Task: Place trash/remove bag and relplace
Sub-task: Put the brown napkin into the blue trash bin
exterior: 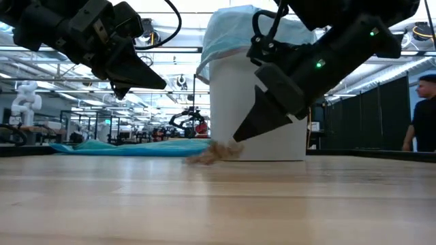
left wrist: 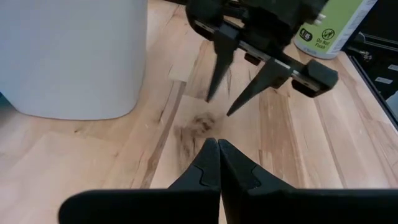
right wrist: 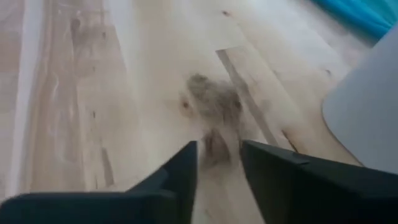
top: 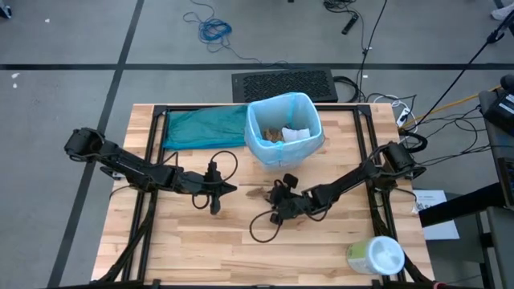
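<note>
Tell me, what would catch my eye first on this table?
Probably the white bin lined with a crinkly light-blue plastic bag at the table's far middle, already holding crumpled brown and white paper. Just in front of it, the right gripper, fingers apart, points down over a small brown paper wad, while the shut left gripper hovers nearby.

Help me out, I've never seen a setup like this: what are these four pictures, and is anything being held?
Two robot arms work at a wooden table. One picture looks down from above, one looks level across the tabletop, and two come from cameras on the wrists. A white bin lined with a light-blue bag already holds trash. A teal bag and a wipes tub also lie there. The right gripper, open, hangs over a brown paper wad; nothing is held. The left gripper is shut, empty.
</note>
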Action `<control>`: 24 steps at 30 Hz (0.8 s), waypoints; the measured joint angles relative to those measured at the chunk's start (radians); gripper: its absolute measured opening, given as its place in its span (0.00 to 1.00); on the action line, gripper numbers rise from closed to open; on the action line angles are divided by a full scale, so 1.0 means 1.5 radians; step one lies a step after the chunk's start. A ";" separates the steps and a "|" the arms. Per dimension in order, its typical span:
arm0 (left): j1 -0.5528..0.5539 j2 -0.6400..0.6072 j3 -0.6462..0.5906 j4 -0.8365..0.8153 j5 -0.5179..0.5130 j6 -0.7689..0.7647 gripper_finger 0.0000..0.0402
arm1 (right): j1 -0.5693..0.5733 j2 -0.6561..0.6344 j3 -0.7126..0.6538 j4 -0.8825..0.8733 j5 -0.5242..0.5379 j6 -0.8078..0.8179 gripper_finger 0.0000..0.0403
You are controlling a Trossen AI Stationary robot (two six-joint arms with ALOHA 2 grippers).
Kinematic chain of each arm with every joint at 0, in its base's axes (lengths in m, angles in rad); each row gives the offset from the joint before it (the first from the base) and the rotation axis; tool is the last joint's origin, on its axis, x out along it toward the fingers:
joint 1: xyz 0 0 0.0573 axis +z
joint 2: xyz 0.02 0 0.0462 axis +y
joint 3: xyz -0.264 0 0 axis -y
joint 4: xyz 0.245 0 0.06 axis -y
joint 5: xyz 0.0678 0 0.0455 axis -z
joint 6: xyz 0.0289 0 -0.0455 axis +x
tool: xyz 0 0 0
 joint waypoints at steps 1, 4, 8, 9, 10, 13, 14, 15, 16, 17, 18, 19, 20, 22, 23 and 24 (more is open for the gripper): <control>0.000 0.000 0.000 0.000 0.000 0.000 0.00 | 0.000 0.000 0.000 0.000 0.000 0.004 0.38; 0.000 0.000 0.000 0.000 0.000 0.000 0.00 | -0.001 0.000 0.000 0.001 0.002 0.017 0.50; 0.000 0.000 0.000 0.000 0.000 0.000 0.00 | -0.012 0.000 0.000 0.006 0.000 0.017 0.63; 0.000 0.000 0.000 0.000 0.000 0.000 0.00 | -0.017 0.000 0.000 0.006 0.001 0.017 0.65; 0.000 0.000 0.000 0.000 0.000 0.000 0.00 | -0.022 0.000 0.000 0.007 0.001 0.017 0.66; 0.000 0.000 0.000 0.000 0.000 0.000 0.00 | -0.039 0.000 0.000 0.007 -0.006 0.017 0.67; 0.000 0.000 0.000 0.000 0.000 0.000 0.00 | -0.046 0.000 0.000 0.008 -0.018 0.017 0.66; 0.000 0.000 0.000 0.000 0.000 0.000 0.00 | -0.052 0.000 0.000 0.010 -0.031 0.017 0.65; 0.000 0.000 0.000 0.000 0.000 0.000 0.00 | -0.056 0.000 0.000 0.013 -0.041 0.020 0.64; 0.000 0.000 0.000 0.000 0.000 0.000 0.00 | -0.059 0.000 0.000 0.017 -0.048 0.023 0.62; 0.000 0.000 0.000 0.000 0.000 0.000 0.00 | -0.062 0.000 0.000 0.022 -0.052 0.025 0.59; 0.000 0.000 0.000 0.000 0.000 0.000 0.00 | -0.064 0.000 0.000 0.024 -0.055 0.028 0.57; 0.000 0.000 0.000 0.000 0.000 0.000 0.00 | -0.064 0.000 0.000 0.026 -0.062 0.029 0.53; 0.000 0.000 0.000 0.000 0.000 0.000 0.00 | -0.063 0.000 0.000 0.033 -0.073 0.029 0.46; 0.000 0.000 0.000 0.000 0.000 0.000 0.00 | -0.062 0.000 0.000 0.034 -0.081 0.029 0.43; 0.000 0.000 0.000 0.000 0.000 0.000 0.00 | -0.062 0.000 0.000 0.035 -0.087 0.029 0.39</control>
